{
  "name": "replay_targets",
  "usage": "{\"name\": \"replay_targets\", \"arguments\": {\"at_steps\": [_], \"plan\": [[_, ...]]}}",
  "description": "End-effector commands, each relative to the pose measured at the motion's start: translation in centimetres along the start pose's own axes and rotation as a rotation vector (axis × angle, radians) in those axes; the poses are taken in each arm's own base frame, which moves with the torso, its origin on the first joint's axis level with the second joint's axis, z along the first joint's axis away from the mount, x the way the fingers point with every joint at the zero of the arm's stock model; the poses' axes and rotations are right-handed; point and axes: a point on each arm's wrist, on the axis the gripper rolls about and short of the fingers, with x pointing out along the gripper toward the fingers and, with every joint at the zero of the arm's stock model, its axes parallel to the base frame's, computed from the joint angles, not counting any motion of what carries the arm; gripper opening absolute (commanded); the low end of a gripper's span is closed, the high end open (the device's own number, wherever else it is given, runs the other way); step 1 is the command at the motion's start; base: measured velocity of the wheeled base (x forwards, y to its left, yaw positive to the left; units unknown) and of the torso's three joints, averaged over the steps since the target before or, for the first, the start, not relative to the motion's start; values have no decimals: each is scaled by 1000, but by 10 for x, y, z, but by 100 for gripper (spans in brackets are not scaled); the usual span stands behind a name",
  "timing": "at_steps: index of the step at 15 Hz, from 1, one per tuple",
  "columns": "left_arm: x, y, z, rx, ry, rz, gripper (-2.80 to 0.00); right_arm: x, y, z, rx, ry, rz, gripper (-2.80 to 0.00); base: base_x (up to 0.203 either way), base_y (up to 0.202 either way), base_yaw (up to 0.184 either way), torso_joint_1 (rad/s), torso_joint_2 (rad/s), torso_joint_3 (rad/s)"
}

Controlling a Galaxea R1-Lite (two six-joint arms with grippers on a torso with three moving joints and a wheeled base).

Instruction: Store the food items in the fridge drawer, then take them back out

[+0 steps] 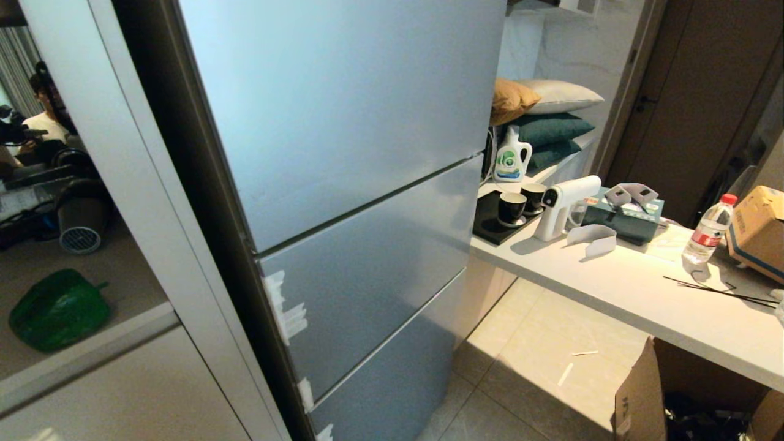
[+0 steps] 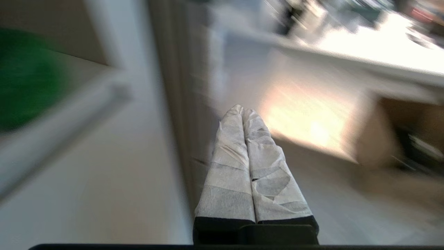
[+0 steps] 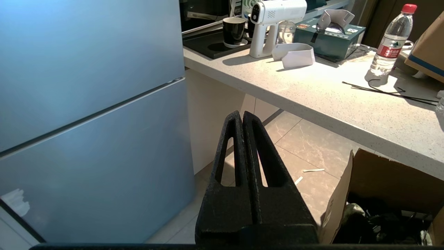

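Drawer (image 1: 367, 288) sits shut at centre, pepper (image 1: 58, 309) on the shelf far left (nearer the left arm); left hand (image 2: 242, 111) and right hand (image 3: 241, 114) both closed, empty.

floor: beige tiles (image 1: 539, 343) | white countertop (image 1: 625, 288) sunlit | brown door (image 1: 692, 92)

Fridge in the middle, shelf to its left, counter to its right.

The fridge drawer (image 1: 361, 282) sits closed between the tall top door (image 1: 343, 110) above and the lowest panel (image 1: 386, 386) below. Left of the fridge, the bell pepper (image 1: 58, 309) lies on a cabinet shelf (image 1: 92, 352). To the right, a counter (image 1: 643, 294) carries cups (image 1: 511, 208), a water bottle (image 1: 707, 229) and a tissue box (image 1: 625, 214); a cardboard box (image 1: 643, 392) stands below it on the floor.
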Motion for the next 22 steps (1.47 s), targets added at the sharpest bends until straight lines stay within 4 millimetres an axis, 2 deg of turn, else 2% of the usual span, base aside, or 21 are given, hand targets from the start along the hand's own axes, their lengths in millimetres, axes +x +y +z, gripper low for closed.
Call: {"name": "replay_targets", "arguments": {"at_steps": [1, 5, 7, 8, 11, 18, 22], "plan": [[70, 15, 7, -101, 285, -116, -280, 2, 0, -9, 1, 30, -1, -280, 0, 0, 0, 0, 0, 0], [158, 25, 3, -130, 414, -202, -280, 2, 0, -9, 2, 30, -1, -280, 0, 0, 0, 0, 0, 0], [195, 26, 3, -66, 379, -79, -280, 2, 0, -9, 9, 30, -2, -280, 0, 0, 0, 0, 0, 0], [207, 21, 8, -26, 312, -11, -280, 2, 0, -9, 9, 30, -1, -280, 0, 0, 0, 0, 0, 0], [217, 13, 7, -3, 262, 63, -280, 2, 0, -9, 11, 30, -1, -280, 0, 0, 0, 0, 0, 0], [219, 17, 8, -34, 252, 126, -280, 2, 0, -9, 12, 30, -1, -280, 0, 0, 0, 0, 0, 0], [227, 18, 7, -65, 239, 137, -280, 2, 0, -9, 14, 30, -1, -280, 0, 0, 0, 0, 0, 0]]}}
